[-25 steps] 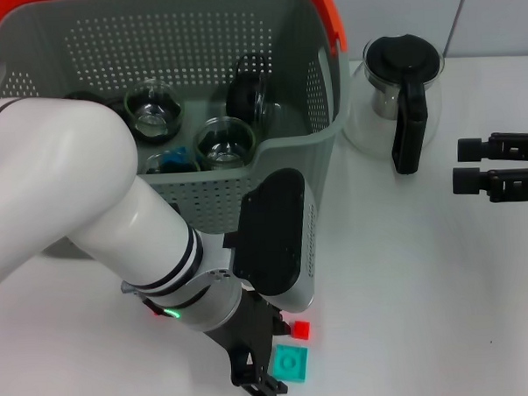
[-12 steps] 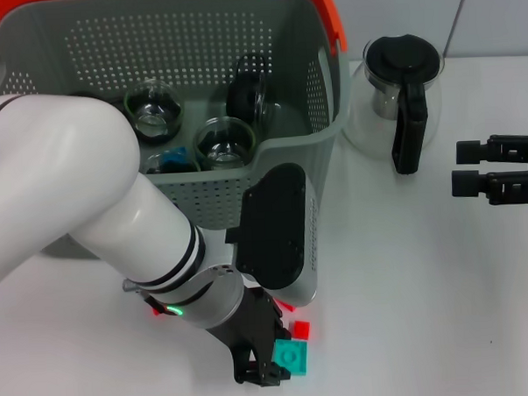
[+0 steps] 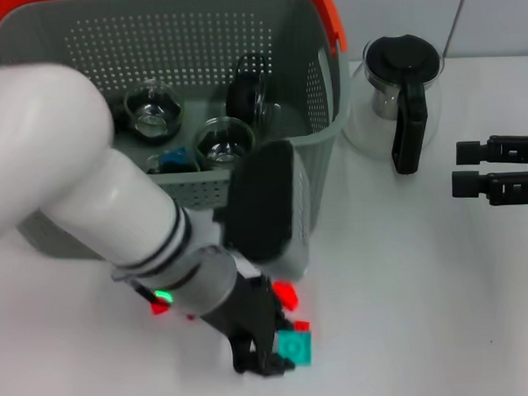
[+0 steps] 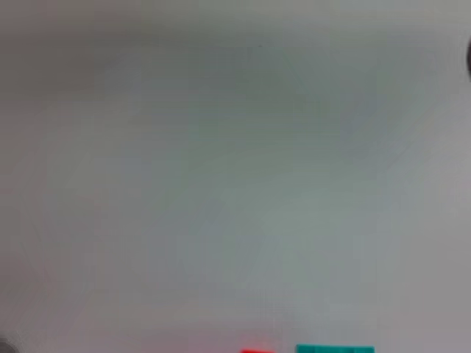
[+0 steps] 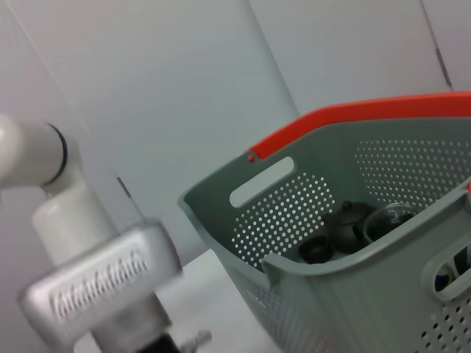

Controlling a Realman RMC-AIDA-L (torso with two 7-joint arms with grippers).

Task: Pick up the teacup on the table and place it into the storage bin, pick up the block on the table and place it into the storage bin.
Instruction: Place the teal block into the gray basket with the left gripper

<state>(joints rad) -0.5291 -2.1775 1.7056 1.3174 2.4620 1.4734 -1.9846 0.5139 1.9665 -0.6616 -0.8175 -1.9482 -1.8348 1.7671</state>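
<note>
In the head view, the left gripper (image 3: 269, 360) is low over the table (image 3: 408, 279), its black fingers pinching the teal block (image 3: 295, 347) in front of the storage bin (image 3: 323, 143). Glass teacups (image 3: 222, 140) lie inside the bin. The right gripper (image 3: 462, 167) is parked near the glass pot (image 3: 398, 91), jaws spread. The left wrist view shows only the block's edge (image 4: 335, 348). The right wrist view shows the bin (image 5: 353, 243).

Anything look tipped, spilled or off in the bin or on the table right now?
Only one thing: inside the storage bin, a glass cup lies on its side against the wall, while two others stand upright. Nothing looks spilled or broken.
</note>
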